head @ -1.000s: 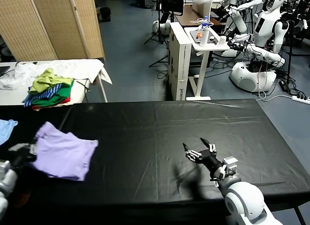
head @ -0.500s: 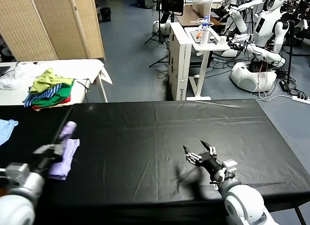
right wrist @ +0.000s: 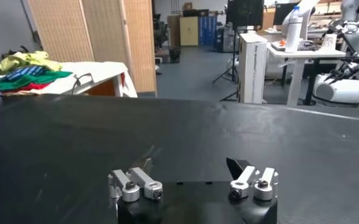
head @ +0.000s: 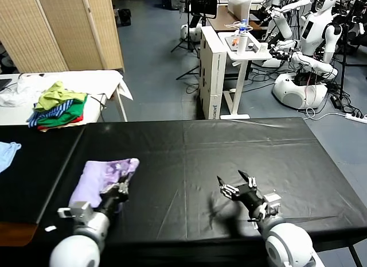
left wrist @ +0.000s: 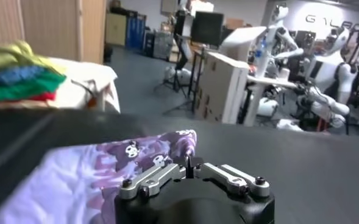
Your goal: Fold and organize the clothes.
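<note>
My surface [head: 229, 146] is big and wears a black cover with creases in it. A pale purple T-shirt [head: 97, 178] lies on my left side (its picture side faces up). A light blue cloth [head: 7, 152] lies at the far left edge.

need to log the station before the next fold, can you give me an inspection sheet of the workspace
surface: black table, bare in the middle and on the right
job's things: lavender T-shirt bunched at the left, printed side showing
clutter: light blue garment at the far left edge
grippers: left gripper shut on the T-shirt edge; right gripper open, low over bare table
cables: floor cables behind the table, on the right
surroundings: clothes pile on a white side table, folding screen, other robots
</note>
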Controlling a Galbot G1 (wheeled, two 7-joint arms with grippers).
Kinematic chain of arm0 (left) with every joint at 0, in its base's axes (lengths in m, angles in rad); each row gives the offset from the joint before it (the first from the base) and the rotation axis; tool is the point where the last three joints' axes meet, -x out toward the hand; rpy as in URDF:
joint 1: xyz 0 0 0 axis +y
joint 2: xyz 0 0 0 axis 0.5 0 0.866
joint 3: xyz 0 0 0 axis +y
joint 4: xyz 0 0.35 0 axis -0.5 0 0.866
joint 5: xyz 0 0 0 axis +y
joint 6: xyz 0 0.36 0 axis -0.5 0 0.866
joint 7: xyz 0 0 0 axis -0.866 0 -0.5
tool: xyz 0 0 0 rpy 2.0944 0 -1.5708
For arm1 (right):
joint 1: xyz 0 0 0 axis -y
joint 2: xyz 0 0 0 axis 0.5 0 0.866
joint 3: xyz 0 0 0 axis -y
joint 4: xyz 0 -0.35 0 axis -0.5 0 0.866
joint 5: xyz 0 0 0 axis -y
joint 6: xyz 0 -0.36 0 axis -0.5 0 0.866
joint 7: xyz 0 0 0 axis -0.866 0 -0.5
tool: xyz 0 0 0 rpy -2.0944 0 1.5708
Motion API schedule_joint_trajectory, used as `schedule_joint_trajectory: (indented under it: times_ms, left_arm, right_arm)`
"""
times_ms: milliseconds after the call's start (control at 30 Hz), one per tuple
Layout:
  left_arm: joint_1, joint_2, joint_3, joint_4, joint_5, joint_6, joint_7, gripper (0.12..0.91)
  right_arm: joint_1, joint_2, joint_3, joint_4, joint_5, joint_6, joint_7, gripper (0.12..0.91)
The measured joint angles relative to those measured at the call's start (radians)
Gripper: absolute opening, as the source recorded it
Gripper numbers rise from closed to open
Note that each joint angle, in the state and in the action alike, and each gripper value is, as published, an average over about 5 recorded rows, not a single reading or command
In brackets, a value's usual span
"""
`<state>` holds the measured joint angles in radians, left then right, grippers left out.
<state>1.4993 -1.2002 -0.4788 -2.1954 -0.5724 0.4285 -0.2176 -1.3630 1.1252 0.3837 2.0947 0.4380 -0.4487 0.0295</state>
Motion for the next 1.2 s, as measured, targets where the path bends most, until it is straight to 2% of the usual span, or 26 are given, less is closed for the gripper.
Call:
schedule_joint_trajectory:
  times_ms: [267,367,600,667,767,967,1200]
  left_arm:
    - [-0.007,-0.089,0.078,0.040,0.058,-0.002,0.013,0.161]
    - [-0.006,-0.114,0.092,0.044,0.083,-0.008,0.038,0.221]
    - [-0.003,-0.118,0.080,0.016,0.106,-0.068,0.122,0.633]
    - [-0.004,-0.110,0.066,0.007,0.128,-0.088,0.136,0.763]
    - [0.000,-0.093,0.038,0.000,0.159,-0.115,0.140,0.878]
    - [0.022,-0.066,-0.017,-0.001,0.209,-0.154,0.134,0.906]
    - [0.038,-0.070,-0.053,0.000,0.229,-0.160,0.125,0.907]
  right_arm:
    - [0.041,-0.005,-0.045,-0.013,0.080,-0.036,0.023,0.907]
    - [0.065,-0.011,-0.070,-0.017,0.141,-0.063,0.043,0.907]
    - [0.153,-0.011,-0.172,-0.048,0.322,-0.112,0.115,0.907]
    - [0.192,-0.003,-0.216,-0.064,0.368,-0.120,0.134,0.907]
    - [0.254,0.015,-0.288,-0.094,0.419,-0.129,0.157,0.907]
    - [0.360,0.074,-0.419,-0.166,0.437,-0.137,0.178,0.907]
    - [0.419,0.161,-0.519,-0.266,0.419,-0.138,0.189,0.902]
